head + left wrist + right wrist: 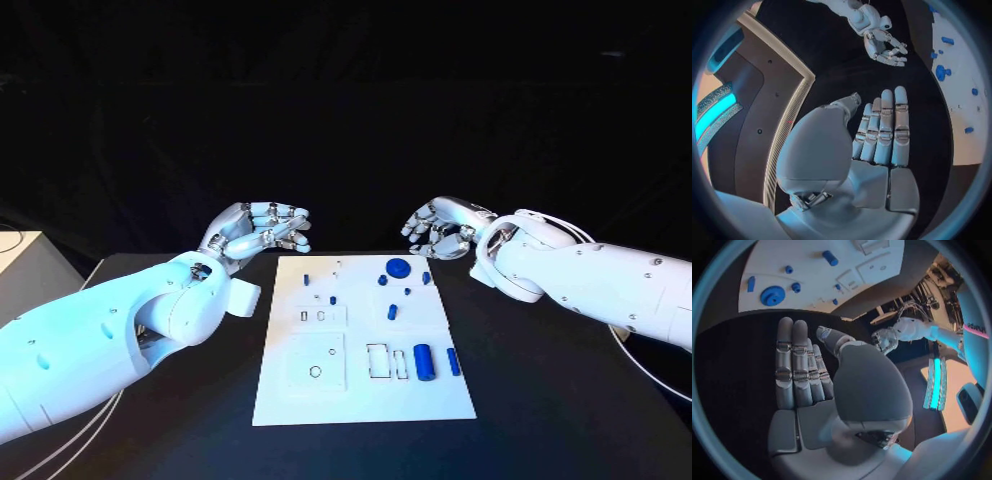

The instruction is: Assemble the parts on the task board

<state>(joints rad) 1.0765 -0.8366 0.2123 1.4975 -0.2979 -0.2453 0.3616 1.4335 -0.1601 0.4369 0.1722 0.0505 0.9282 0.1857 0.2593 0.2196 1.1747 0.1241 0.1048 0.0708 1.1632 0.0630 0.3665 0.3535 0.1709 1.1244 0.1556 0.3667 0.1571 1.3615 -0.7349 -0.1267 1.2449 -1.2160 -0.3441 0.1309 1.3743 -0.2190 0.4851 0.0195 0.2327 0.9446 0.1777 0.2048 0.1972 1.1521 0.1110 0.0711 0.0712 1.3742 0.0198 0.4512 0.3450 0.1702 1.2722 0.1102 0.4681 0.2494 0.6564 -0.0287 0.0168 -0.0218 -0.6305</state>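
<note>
Both hands hover empty above the far end of the table, the left hand (261,229) just off one far corner of the white board (310,400) and the right hand (441,227) just off the other, fingers loose and released, holding nothing. The blue parts lie loose on the board between and below the hands: a round disc (398,267) nearest the right hand, a thick cylinder (423,357) farther down. Nothing looks assembled yet, and the hands are moving, though for now the board stays unobstructed.

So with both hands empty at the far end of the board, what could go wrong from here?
The small blue parts lie close together on the task board, so a wide open left hand or right hand may knock neighbours. The round blue disc lies flat and may be hard to pinch.
</note>
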